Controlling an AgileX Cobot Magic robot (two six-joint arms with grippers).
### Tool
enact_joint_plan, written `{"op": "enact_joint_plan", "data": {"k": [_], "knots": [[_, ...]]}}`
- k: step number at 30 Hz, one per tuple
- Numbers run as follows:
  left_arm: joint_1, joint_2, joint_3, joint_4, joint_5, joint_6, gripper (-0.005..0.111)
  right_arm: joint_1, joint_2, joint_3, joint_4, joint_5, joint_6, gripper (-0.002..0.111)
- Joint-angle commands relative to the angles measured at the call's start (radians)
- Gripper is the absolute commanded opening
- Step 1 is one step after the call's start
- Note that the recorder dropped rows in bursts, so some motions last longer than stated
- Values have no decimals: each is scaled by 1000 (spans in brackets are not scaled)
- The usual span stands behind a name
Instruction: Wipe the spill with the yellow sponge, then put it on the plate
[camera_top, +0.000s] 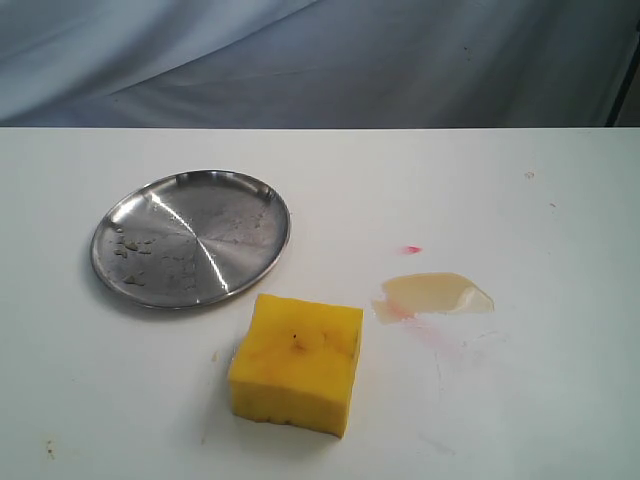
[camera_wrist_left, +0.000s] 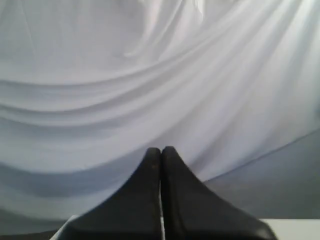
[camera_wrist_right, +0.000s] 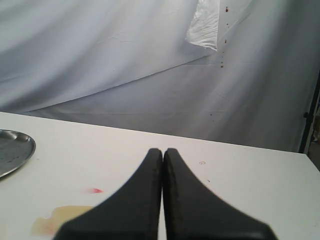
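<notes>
1. Yellow sponge (camera_top: 296, 362) lies on the desk (camera_top: 560, 400) toward 6 o'clock in the exterior view, untouched. The spill (camera_top: 437, 294) is near it at 2 o'clock, and the plate (camera_top: 200, 215) is just beside it at 10 o'clock.
2. Your left fingers (camera_wrist_left: 153, 160) and right fingers (camera_wrist_right: 155, 157) are both pressed together and hold nothing, so part one pair before descending.
3. Use the right arm, I judge: its wrist view shows the spill.
4. Grip the yellow sponge by its porous sides, with the underside flat.
5. Sweep from the spill's 3 o'clock end toward 9 o'clock, so you gather the liquid rather than spread it.
</notes>
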Motion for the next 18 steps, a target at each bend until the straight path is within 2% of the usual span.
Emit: {"op": "enact_joint_plan", "data": {"k": [1,5,10,13,18], "knots": [[-6,52,-16,-80,105,109,0,-8,-2,4,-7,-3,0,0],[-8,111,-16,-229,203,269,0,-8,-2,4,-7,-3,0,0],[-8,244,-16,-549,304,476,0,-8,-2,4,-7,-3,0,0],[-8,349,-16,-727,317,551,2,-8,-2,4,-7,-3,0,0],[-41,507,-16,-890,310,591,18,-8,-2,4,-7,-3,0,0]]}}
